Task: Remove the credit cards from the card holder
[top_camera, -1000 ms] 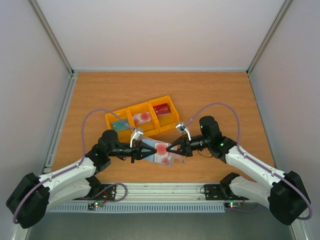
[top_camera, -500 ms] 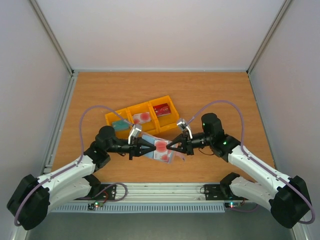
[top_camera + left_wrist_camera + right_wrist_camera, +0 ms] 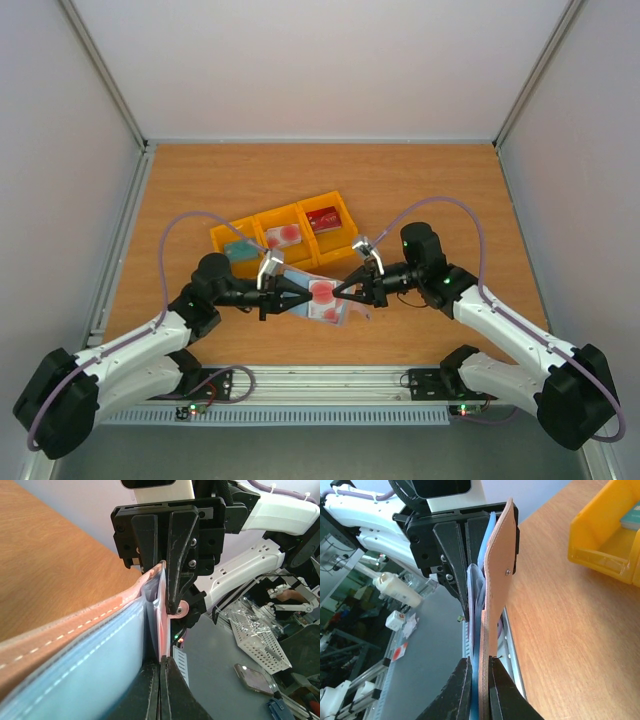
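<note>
Overhead view, 12 o'clock = away from the arm bases.

- Card holder is lifted off the desk, low centre, strung between the two arms. Its long axis runs roughly 10 to 4 o'clock.
- Left pincer meets it from 9 o'clock, right pincer from 3 o'clock. Tips nearly face each other, and both arms are in contact, so neither is nearer.
- Right pincer: narrow, clamped on the holder's stacked layers (right wrist view shows the taupe-brown outer flap and blue-grey lining between the fingers).
- Left pincer: fingers pressed flat together. In the left wrist view a thin pinkish edge runs into their seam while the stitched blue-grey panel passes beside them. Reads as a pinch on the whitish-pink card, though a pocket layer may be caught with it.
- That card lies on the open pale panel, red blotch up, between the two tips.
- Yellow tray sits at 11 o'clock of the holder, almost touching it in this view. It holds a teal card, another blotched pale one and a dark red one.

Judgement: extraction step. The card must slide toward 9 o'clock while the right arm anchors the holder. The risk is the pocket dragging along.
</note>
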Available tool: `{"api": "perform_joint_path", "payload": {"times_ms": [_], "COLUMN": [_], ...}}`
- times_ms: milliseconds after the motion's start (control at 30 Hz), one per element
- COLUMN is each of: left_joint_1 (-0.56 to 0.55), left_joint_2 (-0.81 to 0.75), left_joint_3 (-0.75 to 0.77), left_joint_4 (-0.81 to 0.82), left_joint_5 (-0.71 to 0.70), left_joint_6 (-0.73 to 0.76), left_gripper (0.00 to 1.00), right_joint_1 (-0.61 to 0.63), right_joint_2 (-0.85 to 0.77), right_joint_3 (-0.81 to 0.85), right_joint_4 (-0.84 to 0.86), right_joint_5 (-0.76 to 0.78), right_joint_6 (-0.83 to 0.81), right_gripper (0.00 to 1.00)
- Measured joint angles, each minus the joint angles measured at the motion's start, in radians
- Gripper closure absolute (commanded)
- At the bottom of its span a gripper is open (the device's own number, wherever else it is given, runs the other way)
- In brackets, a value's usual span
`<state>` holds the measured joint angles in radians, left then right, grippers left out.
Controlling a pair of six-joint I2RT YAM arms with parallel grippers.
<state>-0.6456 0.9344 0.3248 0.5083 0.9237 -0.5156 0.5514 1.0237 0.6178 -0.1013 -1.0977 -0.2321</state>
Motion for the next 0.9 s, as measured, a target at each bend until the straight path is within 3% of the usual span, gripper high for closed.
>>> {"api": "perform_joint_path", "payload": {"times_ms": [67, 133, 267, 633, 900], "left_joint_1": [-0.001, -0.003, -0.002, 0.0, 0.008], "left_joint_2": [0.0, -0.003, -0.016, -0.016, -0.021], "left_joint_3": [0.0, 0.0, 0.0, -0.002, -0.002], "left_joint_4": [-0.001, -0.007, -0.013, -0.015, -0.049], "left_joint_5": [-0.005, -0.007, -0.012, -0.015, -0.015], "left_joint_6": [0.003, 0.005, 0.006, 0.006, 0.008], "left_gripper": [0.85, 0.84, 0.99, 1.0, 1.0], "right_joint_1": [-0.001, -0.004, -0.01, -0.009, -0.012], "right_joint_2": [0.0, -0.001, -0.001, -0.003, -0.024], "right_joint_3": [0.0, 0.001, 0.002, 0.014, 0.019], "right_joint_4": [-0.004, -0.014, -0.031, -0.053, -0.105], "right_joint_5": [-0.002, -0.002, -0.003, -0.009, 0.002], "right_joint_6": [-0.001, -0.003, -0.006, -0.012, -0.035], "right_gripper": [0.99, 0.99, 0.99, 0.99, 0.92]}}
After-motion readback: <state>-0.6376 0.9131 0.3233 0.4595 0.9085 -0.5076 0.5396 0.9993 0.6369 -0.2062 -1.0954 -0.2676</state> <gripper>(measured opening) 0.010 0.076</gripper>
